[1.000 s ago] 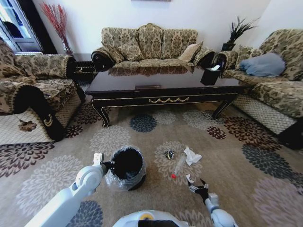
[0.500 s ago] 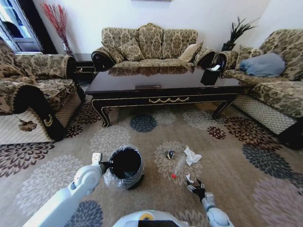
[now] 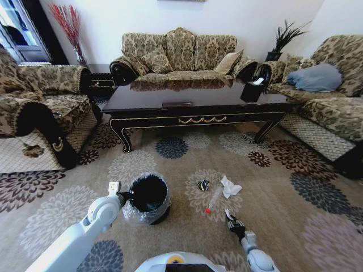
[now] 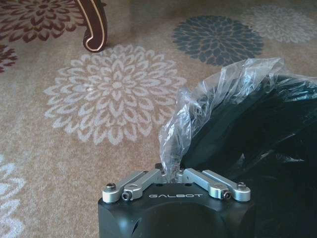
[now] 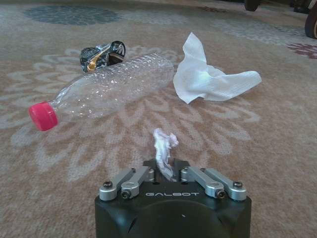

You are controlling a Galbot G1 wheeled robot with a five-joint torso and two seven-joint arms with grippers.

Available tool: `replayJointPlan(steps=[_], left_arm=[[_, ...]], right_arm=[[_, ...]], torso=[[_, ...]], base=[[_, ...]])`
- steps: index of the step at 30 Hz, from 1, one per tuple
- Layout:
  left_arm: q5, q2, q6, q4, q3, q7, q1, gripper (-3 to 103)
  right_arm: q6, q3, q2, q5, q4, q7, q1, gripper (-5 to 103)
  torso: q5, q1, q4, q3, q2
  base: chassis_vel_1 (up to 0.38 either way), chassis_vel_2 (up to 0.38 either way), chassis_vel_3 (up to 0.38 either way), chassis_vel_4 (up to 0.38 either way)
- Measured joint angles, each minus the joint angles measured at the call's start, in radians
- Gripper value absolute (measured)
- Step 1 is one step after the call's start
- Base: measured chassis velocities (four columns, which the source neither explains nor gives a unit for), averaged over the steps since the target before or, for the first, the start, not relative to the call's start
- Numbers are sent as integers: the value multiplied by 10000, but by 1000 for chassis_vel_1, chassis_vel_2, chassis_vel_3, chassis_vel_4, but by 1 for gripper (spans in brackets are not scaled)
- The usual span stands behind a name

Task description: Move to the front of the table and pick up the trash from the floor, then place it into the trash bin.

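I count one trash bin [image 3: 148, 198] on the floor [image 3: 283, 192], lined with one clear bag [image 4: 208, 94]. Loose on the carpet lie three pieces of trash: one clear bottle [image 5: 106, 87] with one red cap [image 5: 43, 116], one white tissue [image 5: 208, 77] and one dark wrapper [image 5: 101, 53]. A fourth bit, one small white scrap [image 5: 163, 148], sits in my right claw [image 5: 168, 171]. I have two claws; my left claw [image 4: 171, 173] is the other. Ahead stands one long coffee table [image 3: 195, 102] carrying one black tissue box [image 3: 252, 89]. Around it I count three sofas.
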Motion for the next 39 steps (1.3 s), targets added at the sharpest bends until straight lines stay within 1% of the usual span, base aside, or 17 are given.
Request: replayJointPlan(steps=[1,4,5,13,16,19,20,24,25,29,30,31,34,36,37,39], left_arm=[[-3,-4,1,0,-18,-5,1,3],[-7,-13,0,-4,-17,-10,22,3],[0,-16,0,-11,2,-11,26,3],[85,-27,2,-50,236,2,28,3],[94,1,3,-35,422,31,-37,3],[83,56,3,62,769,43,-283,3],[83,56,3,62,769,43,-283,3],[17,23,3,221,1462,134,-804,3],[17,23,3,221,1462,134,-804,3],[18,-99,5,587,2430,126,-1670,3],[-21,-129,5,675,2629,101,-1893,3],[-21,-129,5,675,2629,101,-1893,3],[-427,-344,5,1048,3552,-169,-3037,3],[-491,-386,5,1089,3677,-209,-3185,3],[-667,-532,5,1198,4089,-316,-3654,3],[-893,-779,3,1374,4855,-549,-4369,3]], right_arm=[[0,0,-2,0,33,6,-19,19],[-2,31,-53,-5,187,15,-114,3],[-1,48,-66,-16,239,16,-135,1],[25,139,-107,-28,610,50,-305,0],[61,190,-190,-36,1007,102,-454,0],[55,274,-485,263,1867,172,-726,0],[55,274,-485,263,1867,172,-726,0],[-135,488,-962,1000,3550,241,-1336,0],[-135,488,-962,1000,3550,241,-1336,0],[-305,774,-1306,1440,5632,222,-2154,0],[-325,834,-1352,1487,6047,195,-2338,0],[-325,834,-1352,1487,6047,195,-2338,0],[-375,1055,-1442,1615,7458,110,-3084,0],[-378,1071,-1444,1622,7599,97,-3158,0],[-384,1098,-1446,1625,8009,58,-3353,0],[-447,1098,-1435,1582,8794,56,-3673,0]], torso=[[0,0,0,0,0],[-6,0,-6,0,0],[-6,0,-7,0,0],[-3,0,-3,1,0],[-1,0,-4,0,0],[-3,0,-2,0,0],[-3,0,-2,0,0],[-5,0,-3,1,0],[-5,0,-3,1,0],[-4,0,-2,1,0],[-5,0,0,1,0],[-5,0,0,1,0],[-2,0,-3,1,0],[-2,0,-3,1,0],[-4,0,-7,1,0],[0,0,-7,1,0]], base=[[0,0,0,0],[0,0,0,0],[0,0,0,0],[0,0,0,0],[0,0,0,0],[0,0,0,0],[0,0,0,0],[0,0,0,0],[0,0,0,0],[0,0,0,0],[0,0,0,0],[0,0,0,0],[0,0,0,0],[0,0,0,0],[0,0,0,0],[0,0,0,0]])
